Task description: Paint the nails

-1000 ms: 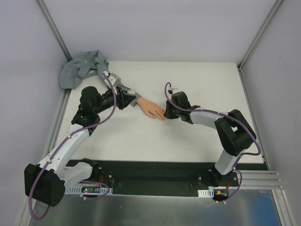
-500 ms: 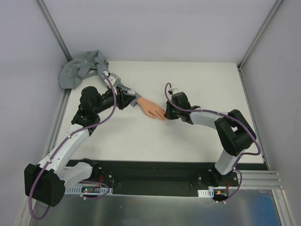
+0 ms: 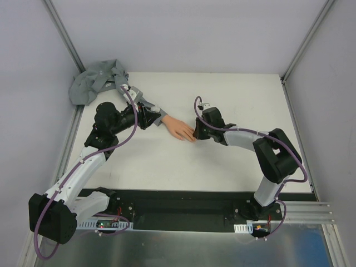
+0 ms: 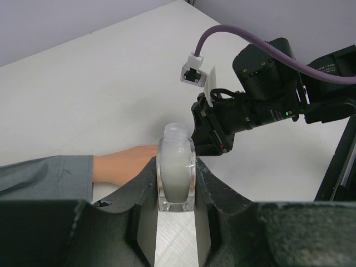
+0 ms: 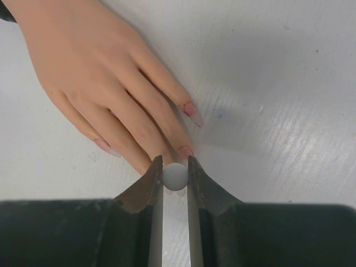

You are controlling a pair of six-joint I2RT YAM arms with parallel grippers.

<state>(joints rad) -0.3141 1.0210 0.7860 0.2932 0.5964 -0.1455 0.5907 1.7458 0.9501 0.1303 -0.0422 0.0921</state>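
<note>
The peach mannequin hand (image 3: 179, 129) lies flat on the white table, its wrist in a grey sleeve (image 3: 97, 80). In the right wrist view its fingers (image 5: 139, 105) point at my jaws, and the nails (image 5: 192, 111) look pink, one (image 5: 185, 151) just off the tips. My right gripper (image 5: 175, 172) is shut on a small round grey brush cap (image 5: 175, 177), seen end-on right over the fingertips (image 3: 192, 135). My left gripper (image 4: 177, 181) is shut on a clear, uncapped polish bottle (image 4: 177, 167) of whitish liquid, held above the hand's wrist (image 3: 150, 118).
The sleeve's bunched grey fabric (image 3: 92, 83) fills the back left corner. Walls enclose the table on the left, back and right. In the left wrist view the right arm's black wrist and purple cable (image 4: 261, 105) sit just beyond the bottle.
The right wrist has edged very slightly toward the hand's fingertips. The left arm and the bottle have not moved.
</note>
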